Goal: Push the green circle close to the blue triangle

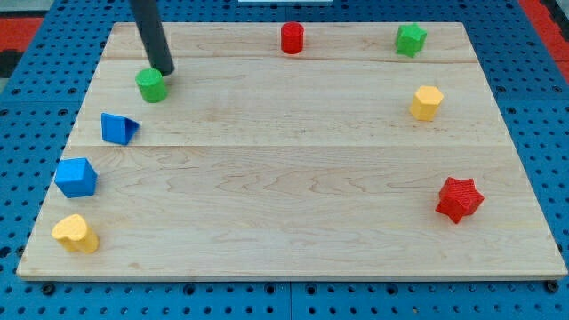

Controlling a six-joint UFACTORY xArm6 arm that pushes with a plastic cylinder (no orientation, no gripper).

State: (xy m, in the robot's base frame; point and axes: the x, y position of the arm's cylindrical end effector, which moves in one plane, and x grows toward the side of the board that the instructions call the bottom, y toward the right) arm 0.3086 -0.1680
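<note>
Eight blocks (two each of green, blue, yellow, red) dot the surface (293,178) as my tip (165,70) touches the upright green circle (151,85) above the blue triangle (118,129), no gripper fitted.

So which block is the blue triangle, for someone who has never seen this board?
Start at the wooden board's left edge. Midway up sits the blue triangle, a small wedge below the green circle at my tip. The blue block beneath it is chunkier, cube-like.
</note>
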